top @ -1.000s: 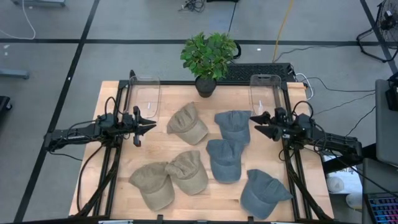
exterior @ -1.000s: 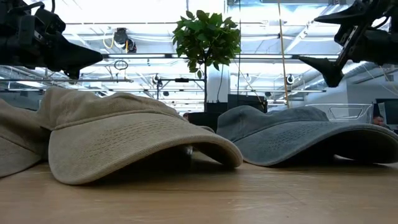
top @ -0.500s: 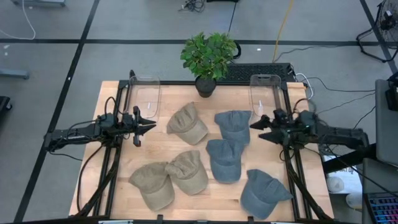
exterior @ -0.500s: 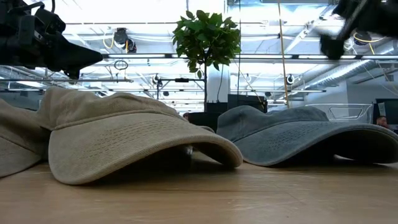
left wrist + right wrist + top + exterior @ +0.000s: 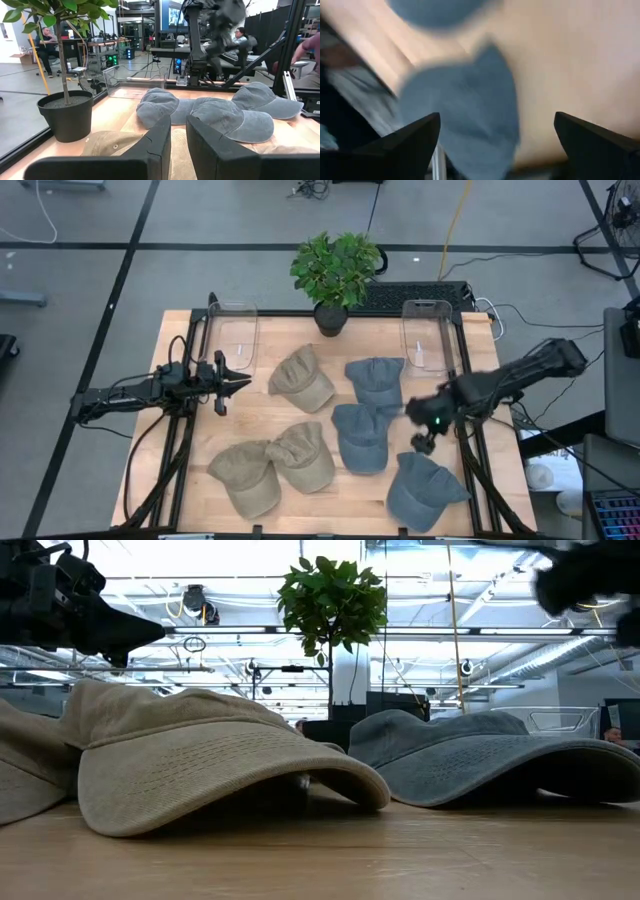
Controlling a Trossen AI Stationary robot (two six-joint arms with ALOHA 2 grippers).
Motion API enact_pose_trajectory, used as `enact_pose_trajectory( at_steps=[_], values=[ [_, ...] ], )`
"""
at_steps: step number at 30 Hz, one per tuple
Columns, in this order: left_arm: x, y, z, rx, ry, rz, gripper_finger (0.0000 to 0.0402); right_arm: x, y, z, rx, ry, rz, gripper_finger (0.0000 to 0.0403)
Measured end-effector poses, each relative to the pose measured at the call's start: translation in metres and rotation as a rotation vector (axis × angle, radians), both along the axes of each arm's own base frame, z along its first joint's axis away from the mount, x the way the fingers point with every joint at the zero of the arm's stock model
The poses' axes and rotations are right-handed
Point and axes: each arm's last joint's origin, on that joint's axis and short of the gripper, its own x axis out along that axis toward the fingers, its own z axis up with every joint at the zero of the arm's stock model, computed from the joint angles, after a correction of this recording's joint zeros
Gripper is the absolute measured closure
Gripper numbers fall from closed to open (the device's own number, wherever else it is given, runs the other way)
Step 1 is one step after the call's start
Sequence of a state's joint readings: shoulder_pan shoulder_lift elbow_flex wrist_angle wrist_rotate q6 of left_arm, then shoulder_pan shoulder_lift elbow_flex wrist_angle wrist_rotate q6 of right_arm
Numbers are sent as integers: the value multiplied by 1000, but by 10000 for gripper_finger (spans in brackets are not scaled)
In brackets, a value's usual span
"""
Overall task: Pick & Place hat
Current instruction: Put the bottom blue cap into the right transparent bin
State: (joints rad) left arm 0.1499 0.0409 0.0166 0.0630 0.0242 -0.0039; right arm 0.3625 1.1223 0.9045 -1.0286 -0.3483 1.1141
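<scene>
While six soft, washed-cotton caps are lying about the pale wooden table (image 5: pixel 180 340), the right gripper (image 5: pixel 428 428) is hanging above the gap between the middle blue hat (image 5: pixel 362 435) and the near blue hat (image 5: pixel 422 488), its two dark, wedge-shaped fingers (image 5: pixel 405 145) standing wide apart with nothing between them; its wrist view is showing a blurred blue cap (image 5: pixel 462 120) with a rounded crown and a tapering brim directly beneath, lying on bare wood. A third blue hat (image 5: pixel 376 380) is sitting further back, its brim touching the middle one; three tan hats are lying to the left, one (image 5: pixel 300 378) alone near the back and two (image 5: pixel 245 477) (image 5: pixel 305 457) overlapping at the front edge. The left gripper (image 5: pixel 238 383) is waiting above the table's left side, its blunt black fingers (image 5: pixel 155 145) nearly together with only a narrow slot between them, gripping nothing. A leafy potted plant (image 5: pixel 334 275) in a dark round pot is standing at the back centre, flanked by two clear plastic bins (image 5: pixel 236 330) (image 5: pixel 426 335) with rounded corners.
</scene>
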Motion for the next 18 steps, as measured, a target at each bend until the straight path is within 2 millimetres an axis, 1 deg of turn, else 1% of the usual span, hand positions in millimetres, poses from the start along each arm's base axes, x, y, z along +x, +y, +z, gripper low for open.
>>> enact_pose_trajectory(
  at_steps=[2,6,12,18],
  values=[
    [0,0,0,0,0,0,334,-2,12,-12,17,115,16,23],
    [0,0,0,0,0,0,334,-7,33,-17,25,163,29,23],
    [0,0,0,0,0,0,334,-20,55,-18,-70,137,-8,23],
    [0,0,0,0,0,0,334,-30,66,-19,-182,48,-25,23]
  ],
)
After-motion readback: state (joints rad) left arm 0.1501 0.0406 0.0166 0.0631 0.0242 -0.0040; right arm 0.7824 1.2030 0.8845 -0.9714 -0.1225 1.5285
